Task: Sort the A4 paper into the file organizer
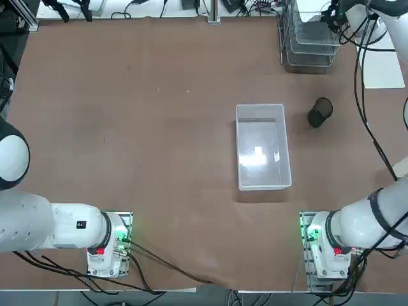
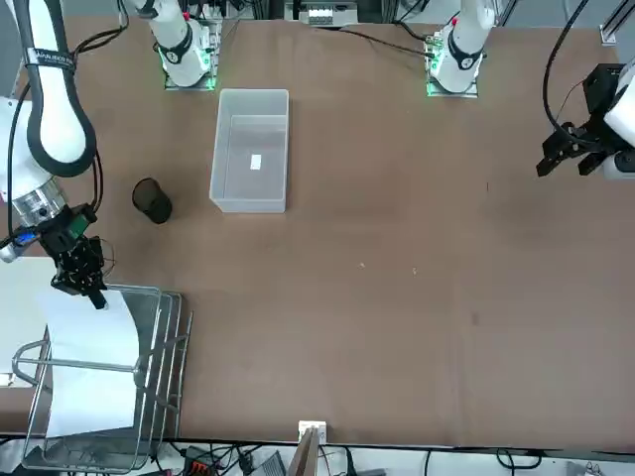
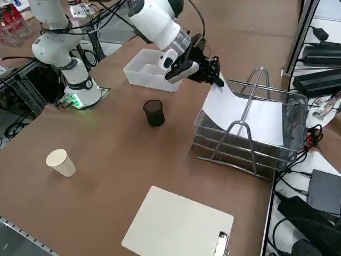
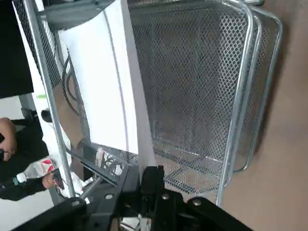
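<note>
- My right gripper (image 3: 217,80) is clenched on one edge of the sheet of paper (image 3: 242,113), at the near rim of the wire tray rack (image 3: 277,154).
- Seen from the wrist camera, my fingers (image 4: 153,179) pinch the sheet's edge flat between them, and the paper (image 4: 103,82) runs away from them into the top tray over the mesh (image 4: 192,86).
- From across the table, the gripper (image 2: 91,288) sits near the middle of the rack's edge facing my arms' bases; the paper (image 2: 89,367) slopes down from it and passes under the rack's handle bar (image 2: 69,365).
- Most of the sheet lies inside the top tier; the pinched end is lifted above the rim.
- The rack (image 1: 309,38) stands at the table's far right corner.
- A clear plastic bin (image 1: 261,146) sits mid-table, well apart from the rack, with a dark mesh cup (image 1: 319,112) between them.
- A paper cup (image 3: 60,162) and a white clipboard (image 3: 178,224) lie on the near part of the table (image 3: 106,176) in the side view.
</note>
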